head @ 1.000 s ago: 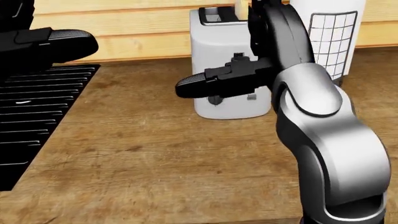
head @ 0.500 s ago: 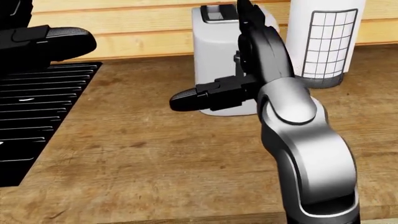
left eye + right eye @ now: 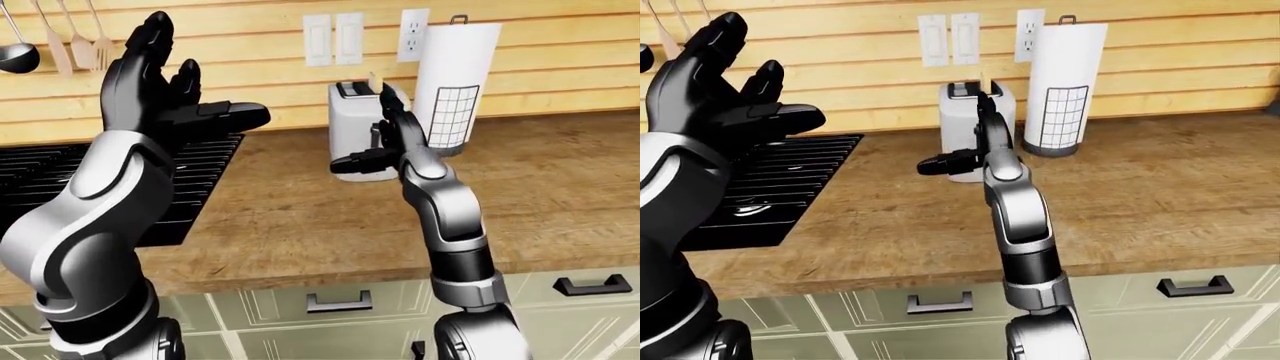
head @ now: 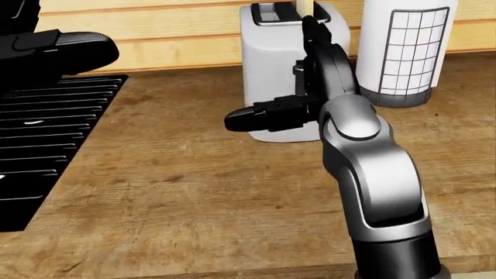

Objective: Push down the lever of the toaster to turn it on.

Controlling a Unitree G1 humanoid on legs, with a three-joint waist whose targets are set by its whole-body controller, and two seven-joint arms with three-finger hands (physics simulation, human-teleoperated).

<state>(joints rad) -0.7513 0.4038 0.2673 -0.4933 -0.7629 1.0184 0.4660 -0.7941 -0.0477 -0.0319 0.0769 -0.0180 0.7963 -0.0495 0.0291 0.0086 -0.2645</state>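
The white toaster [image 4: 271, 64] stands on the wooden counter [image 4: 193, 192] near the wall, with a pale slice [image 3: 374, 81] poking out of its top. My right hand [image 4: 311, 78] is open against the toaster's near face, fingers pointing up and thumb [image 4: 256, 119] stretched left. The dark lever [image 4: 298, 70] shows only as a small piece at the hand's left edge; the rest is hidden behind the hand. My left hand [image 3: 165, 94] is raised open at the left, well away from the toaster and holding nothing.
A paper towel roll [image 4: 403, 46] stands right of the toaster. A black grated cooktop [image 4: 46, 133] is set into the counter at the left. Switches and an outlet [image 3: 345, 37] sit on the plank wall, utensils [image 3: 60, 45] hang at top left, drawers [image 3: 340, 304] below.
The view has shifted a little. My right arm has reached further in toward the toaster, with the hand staying spread over its face. The left hand has hardly moved.
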